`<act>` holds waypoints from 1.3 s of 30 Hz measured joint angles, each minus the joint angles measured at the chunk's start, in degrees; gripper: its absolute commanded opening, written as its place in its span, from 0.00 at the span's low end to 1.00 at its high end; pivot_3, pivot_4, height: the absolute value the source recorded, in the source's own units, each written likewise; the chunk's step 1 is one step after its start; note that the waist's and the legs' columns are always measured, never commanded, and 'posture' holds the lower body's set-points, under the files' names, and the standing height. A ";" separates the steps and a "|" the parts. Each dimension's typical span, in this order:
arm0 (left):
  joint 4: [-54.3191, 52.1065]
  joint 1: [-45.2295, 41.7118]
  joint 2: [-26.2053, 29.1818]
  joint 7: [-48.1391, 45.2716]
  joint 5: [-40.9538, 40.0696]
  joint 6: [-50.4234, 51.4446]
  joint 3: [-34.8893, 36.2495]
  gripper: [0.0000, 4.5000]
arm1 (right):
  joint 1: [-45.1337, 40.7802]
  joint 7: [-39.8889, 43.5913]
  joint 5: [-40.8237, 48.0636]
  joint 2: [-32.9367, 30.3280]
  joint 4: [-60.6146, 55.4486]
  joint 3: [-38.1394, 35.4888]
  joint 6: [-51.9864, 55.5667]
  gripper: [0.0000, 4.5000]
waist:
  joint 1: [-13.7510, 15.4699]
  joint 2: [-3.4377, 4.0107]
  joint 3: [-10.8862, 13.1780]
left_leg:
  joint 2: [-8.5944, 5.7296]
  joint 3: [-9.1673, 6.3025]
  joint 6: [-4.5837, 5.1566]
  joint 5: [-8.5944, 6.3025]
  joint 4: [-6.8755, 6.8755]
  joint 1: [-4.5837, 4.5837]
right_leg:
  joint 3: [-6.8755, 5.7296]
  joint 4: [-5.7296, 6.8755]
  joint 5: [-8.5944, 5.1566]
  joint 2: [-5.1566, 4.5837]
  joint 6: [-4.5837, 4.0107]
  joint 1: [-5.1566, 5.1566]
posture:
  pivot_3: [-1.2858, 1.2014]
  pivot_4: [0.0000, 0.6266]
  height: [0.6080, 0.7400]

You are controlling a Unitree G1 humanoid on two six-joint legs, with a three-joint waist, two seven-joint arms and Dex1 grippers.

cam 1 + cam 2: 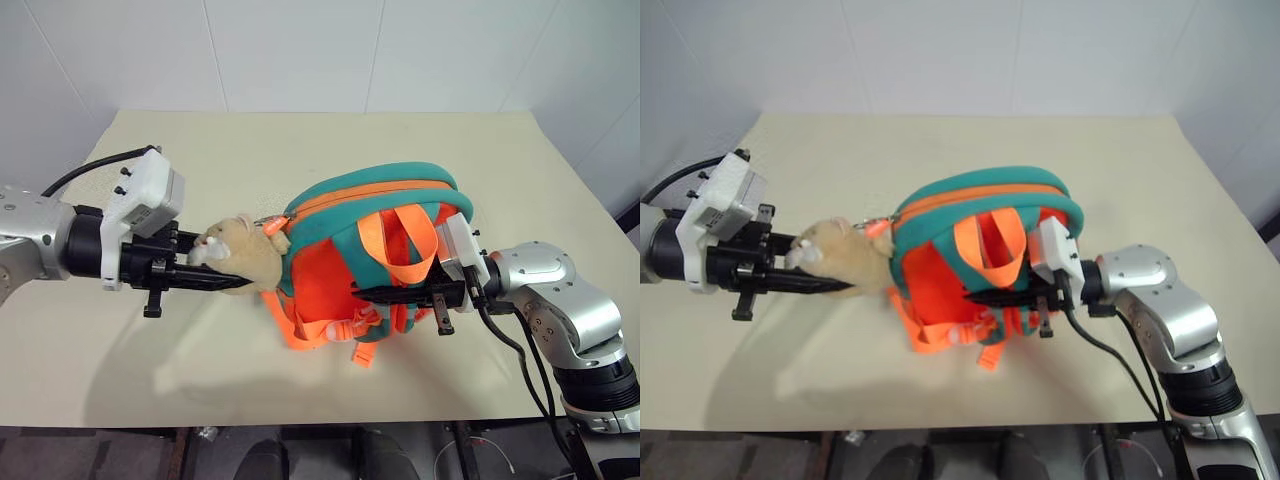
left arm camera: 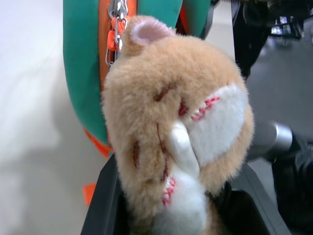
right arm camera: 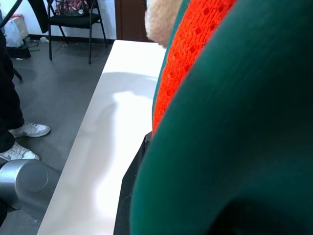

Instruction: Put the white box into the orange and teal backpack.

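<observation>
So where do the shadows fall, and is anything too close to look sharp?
In the left eye view, the orange and teal backpack and the arms cast soft shadows on the table toward the camera. In the left wrist view the plush toy looks sharp; in the right wrist view the teal fabric is a near, soft mass.

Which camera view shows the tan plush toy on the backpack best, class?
The left wrist view: the tan plush toy appears close up between the left pincer's fingers, stitching visible. Both eye views show it small beside the orange and teal backpack; the right wrist view catches a fuzzy edge.

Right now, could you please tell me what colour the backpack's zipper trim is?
Orange, on the teal backpack; the left eye view shows it best.
</observation>
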 measured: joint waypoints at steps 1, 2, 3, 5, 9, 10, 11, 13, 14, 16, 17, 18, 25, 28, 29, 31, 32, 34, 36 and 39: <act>3.18 -0.44 0.57 -2.51 3.12 -2.69 -2.05 0.25 | 0.00 -0.08 -0.04 0.00 0.03 0.00 0.01 0.11 | 0.03 0.01 0.01 | 0.01 0.07 0.00 0.00 -0.04 0.02 | 0.00 0.02 -0.01 0.03 -0.01 -0.01 | 0.52 0.24 1.00; 5.37 -0.86 0.59 -4.31 5.16 -4.67 -3.42 0.25 | 0.00 -0.14 -0.09 0.00 0.04 0.00 0.01 0.11 | 0.03 0.01 0.01 | 0.04 0.07 0.00 0.00 -0.04 0.02 | -0.01 0.03 -0.01 0.05 -0.02 -0.02 | 0.52 0.24 1.00; 7.47 -1.31 0.59 -6.43 7.44 -6.87 -5.29 0.25 | 0.00 -0.21 -0.10 -0.01 0.03 0.01 0.02 0.11 | 0.03 0.01 0.01 | 0.06 0.08 0.00 0.00 -0.06 0.01 | -0.01 0.01 -0.01 0.07 -0.02 -0.03 | 0.52 0.24 1.00; 10.01 -2.56 0.57 -9.48 10.53 -10.21 -8.16 0.25 | 0.03 -0.33 -0.18 -0.02 0.01 0.02 0.04 0.11 | 0.04 0.01 0.01 | 0.07 0.09 0.02 0.00 -0.08 -0.02 | -0.01 0.16 -0.01 0.07 -0.01 -0.04 | 0.52 0.24 1.00; 14.33 -5.16 -0.30 -14.13 16.36 -15.03 -12.11 0.25 | 0.08 -0.61 -0.41 -0.06 0.03 0.02 0.12 0.11 | 0.04 0.01 0.01 | 0.08 0.17 0.10 -0.05 -0.10 -0.03 | 0.00 0.14 -0.01 0.07 0.00 -0.05 | 0.52 0.24 1.00; 14.96 -5.39 -0.73 -15.12 17.52 -15.82 -13.04 0.25 | 0.09 -0.64 -0.45 -0.08 0.06 0.02 0.14 0.11 | 0.03 0.01 0.01 | 0.08 0.19 0.13 -0.07 -0.09 -0.03 | 0.00 0.13 0.00 0.07 0.01 -0.04 | 0.52 0.24 1.00; 16.15 -6.10 -1.60 -16.32 19.06 -16.88 -14.55 0.25 | 0.09 -0.68 -0.47 -0.10 0.09 0.02 0.15 0.11 | 0.05 0.01 0.01 | 0.09 0.20 0.14 -0.08 -0.08 -0.03 | 0.00 0.14 0.00 0.07 0.01 -0.04 | 0.52 0.24 1.00; 17.89 -7.08 -3.17 -17.95 21.40 -18.42 -16.61 0.25 | 0.11 -0.71 -0.50 -0.11 0.11 0.02 0.16 0.11 | 0.05 0.01 0.01 | 0.10 0.19 0.15 -0.08 -0.05 -0.05 | 0.00 0.15 0.00 0.08 0.02 -0.05 | 0.52 0.24 1.00; 18.91 -7.68 -4.00 -18.82 22.68 -19.27 -17.62 0.25 | 0.11 -0.75 -0.53 -0.12 0.16 0.02 0.17 0.11 | 0.03 0.01 0.01 | 0.10 0.20 0.15 -0.08 -0.04 -0.04 | 0.00 0.16 0.01 0.08 0.03 -0.05 | 0.52 0.24 1.00; 20.39 -8.81 -5.45 -20.11 24.52 -20.52 -19.07 0.25 | 0.10 -0.78 -0.57 -0.12 0.22 0.02 0.17 0.11 | 0.06 0.01 0.01 | 0.10 0.20 0.15 -0.08 -0.02 -0.04 | 0.00 0.20 0.01 0.08 0.03 -0.05 | 0.52 0.24 1.00; 21.21 -9.51 -6.27 -20.85 25.59 -21.14 -19.72 0.25 | 0.10 -0.80 -0.58 -0.11 0.25 0.03 0.17 0.11 | 0.07 0.01 0.01 | 0.10 0.19 0.15 -0.08 0.00 -0.05 | 0.00 0.22 0.01 0.09 0.03 -0.05 | 0.52 0.24 1.00; 21.63 -9.74 -6.86 -21.19 26.33 -21.64 -20.05 0.25 | 0.11 -0.81 -0.59 -0.12 0.25 0.03 0.17 0.11 | 0.04 0.01 0.01 | 0.10 0.20 0.15 -0.08 0.01 -0.04 | 0.00 0.23 0.01 0.08 0.03 -0.05 | 0.52 0.24 1.00; 25.86 -12.54 -10.77 -21.34 32.00 -25.50 -24.93 0.25 | 0.12 -0.84 -0.65 -0.26 0.41 0.04 0.29 0.11 | 0.13 0.01 0.01 | 0.12 0.18 0.16 -0.08 0.19 -0.04 | 0.01 0.40 0.01 0.09 0.04 -0.05 | 0.52 0.24 1.00; 27.96 -13.61 -12.57 -21.36 34.07 -27.54 -28.01 0.25 | 0.13 -0.84 -0.65 -0.29 0.42 0.04 0.41 0.11 | 0.10 0.01 0.01 | 0.12 0.18 0.16 -0.08 0.27 -0.06 | 0.01 0.44 0.02 0.08 0.06 -0.04 | 0.52 0.24 1.00; 28.54 -13.98 -12.82 -21.36 34.69 -28.42 -29.01 0.25 | 0.13 -0.83 -0.65 -0.30 0.45 0.04 0.42 0.11 | 0.05 0.01 0.01 | 0.12 0.18 0.16 -0.08 0.28 -0.06 | 0.02 0.46 0.02 0.08 0.06 -0.04 | 0.52 0.24 1.00; 30.23 -15.28 -13.56 -21.36 35.66 -29.88 -30.64 0.25 | 0.13 -0.83 -0.72 -0.31 0.56 0.05 0.43 0.11 | 0.10 0.01 0.01 | 0.12 0.16 0.16 -0.08 0.30 -0.05 | 0.01 0.49 0.02 0.09 0.06 -0.04 | 0.52 0.24 1.00; 30.83 -15.89 -13.97 -21.36 36.20 -30.65 -31.51 0.25 | 0.10 -0.83 -0.75 -0.31 0.63 0.08 0.43 0.11 | 0.14 0.01 0.01 | 0.12 0.16 0.17 -0.08 0.32 -0.06 | 0.01 0.50 0.02 0.09 0.06 -0.04 | 0.52 0.24 1.00; 32.51 -16.77 -14.76 -21.36 37.21 -32.37 -33.00 0.25 | 0.05 -0.82 -0.84 -0.31 0.72 0.17 0.42 0.11 | 0.10 0.01 0.01 | 0.12 0.17 0.17 -0.08 0.35 -0.05 | 0.02 0.51 0.02 0.08 0.06 -0.04 | 0.52 0.24 1.00; 34.55 -17.92 -16.01 -21.36 38.70 -34.02 -34.49 0.25 | 0.00 -0.81 -1.14 -0.30 0.83 0.26 0.42 0.11 | 0.11 0.01 0.01 | 0.12 0.16 0.17 -0.09 0.38 -0.06 | 0.02 0.52 0.02 0.08 0.06 -0.04 | 0.52 0.24 1.00; 37.24 -19.12 -18.06 -21.36 40.77 -36.37 -35.70 0.25 | -0.11 -0.80 -1.31 -0.29 0.91 0.54 0.42 0.11 | 0.13 0.00 0.01 | 0.11 0.16 0.19 -0.09 0.42 -0.06 | 0.02 0.54 0.03 0.08 0.07 -0.02 | 0.52 0.24 1.00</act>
